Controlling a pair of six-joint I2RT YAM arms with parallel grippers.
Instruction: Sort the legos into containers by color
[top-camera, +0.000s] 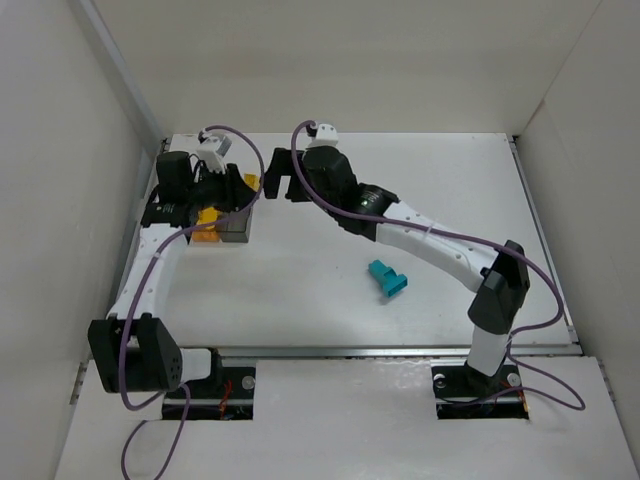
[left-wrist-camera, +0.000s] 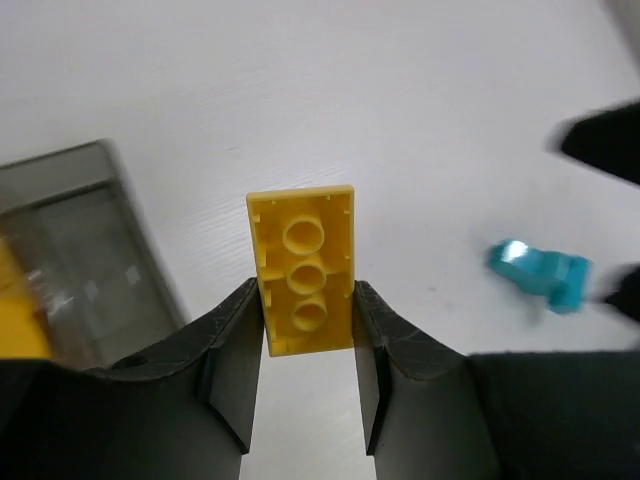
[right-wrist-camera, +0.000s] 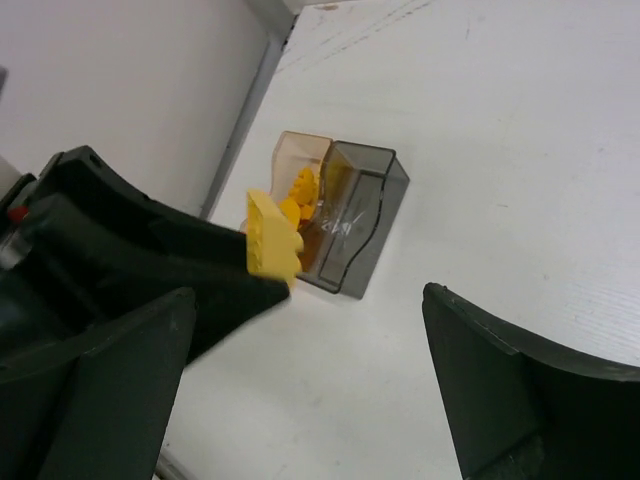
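Observation:
My left gripper (left-wrist-camera: 307, 297) is shut on a yellow lego brick (left-wrist-camera: 303, 268), gripped by its long sides with its hollow underside facing the camera. From above, that brick (top-camera: 251, 183) shows just behind the containers. The amber container (right-wrist-camera: 296, 160) holds several yellow-orange legos (right-wrist-camera: 304, 192), and the smoky grey container (right-wrist-camera: 362, 205) adjoins it. My right gripper (right-wrist-camera: 310, 345) hangs open close beside the held brick (right-wrist-camera: 270, 238), with nothing between its fingers. A teal-blue block (top-camera: 388, 279) lies alone on the table, also visible in the left wrist view (left-wrist-camera: 541, 274).
The containers (top-camera: 222, 226) stand near the left wall (top-camera: 120, 150) of the white enclosure. Both grippers crowd together at the back left, the right one (top-camera: 276, 177) just right of the left one (top-camera: 243, 189). White table (top-camera: 450, 190) spreads to the right.

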